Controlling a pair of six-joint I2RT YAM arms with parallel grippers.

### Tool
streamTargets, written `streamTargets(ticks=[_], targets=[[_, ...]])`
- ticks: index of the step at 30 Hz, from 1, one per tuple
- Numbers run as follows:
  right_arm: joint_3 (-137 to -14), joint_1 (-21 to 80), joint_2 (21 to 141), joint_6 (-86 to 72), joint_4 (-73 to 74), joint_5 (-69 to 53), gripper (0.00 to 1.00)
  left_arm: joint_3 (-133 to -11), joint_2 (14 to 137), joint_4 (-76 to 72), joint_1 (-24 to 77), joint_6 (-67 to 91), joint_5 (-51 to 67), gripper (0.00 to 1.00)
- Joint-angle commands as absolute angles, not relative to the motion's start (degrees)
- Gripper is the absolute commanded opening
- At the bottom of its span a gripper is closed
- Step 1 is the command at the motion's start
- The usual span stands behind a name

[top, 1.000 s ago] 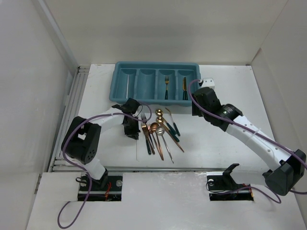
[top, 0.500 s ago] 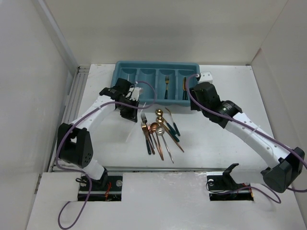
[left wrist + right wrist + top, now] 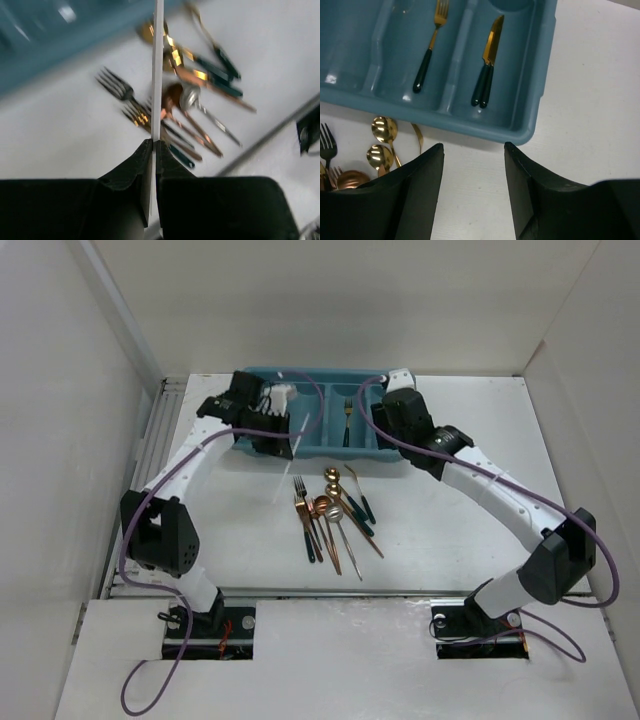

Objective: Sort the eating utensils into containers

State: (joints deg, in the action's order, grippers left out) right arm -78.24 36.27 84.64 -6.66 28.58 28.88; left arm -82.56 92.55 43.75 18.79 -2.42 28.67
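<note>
Left end effector point(image 3: 153, 143) reached tray point(image 3: 325, 446); chopstick point(image 3: 158, 75) tip cropped.

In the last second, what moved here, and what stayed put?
The left claw, shut on a white chopstick, carried it from beside the pile to the left end of the tray. The right claw, open and empty, swung left over the tray. Pile, fork and knives stayed put.

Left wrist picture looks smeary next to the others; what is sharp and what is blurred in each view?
Left wrist: the white chopstick in the left claw is fairly crisp, the loose utensils and teal tray behind it smeared. Right wrist: sharp, the fork and knives clear, small glare spots on the tray floor. Top external: sharp, evenly lit, only soft shadows.
</note>
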Motion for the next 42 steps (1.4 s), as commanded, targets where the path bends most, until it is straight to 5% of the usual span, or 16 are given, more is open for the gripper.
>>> streamTargets(ticks=[1, 9, 18, 23, 30, 42], targets=[[-82.26, 33.06, 85.52, -5.10, 23.12, 24.72, 0.57, -93.32, 94.91, 34.91, 14.25, 1.05, 27.17, 0.00], [-89.03, 29.88, 93.68, -5.10, 22.32, 21.80, 0.57, -104.14, 108.25, 16.89, 9.76, 2.45, 12.23, 0.00], [-91.41, 29.88, 96.59, -5.10, 25.48, 21.27, 0.57, -112.59, 120.41, 16.26, 8.09, 3.16, 6.16, 0.00], [-90.79, 29.88, 95.46, -5.10, 26.19, 21.80, 0.57, -109.52, 118.40, 19.59, 8.09, 3.16, 1.41, 0.42], [-86.58, 31.72, 91.07, -7.55, 26.71, 20.74, 0.58, -98.20, 102.33, 22.76, 11.94, 6.85, -2.11, 0.42], [-69.97, 40.86, 76.39, -28.90, 34.62, 24.16, 0.59, -55.57, 82.44, 26.73, 31.10, 15.37, 10.99, 0.34]])
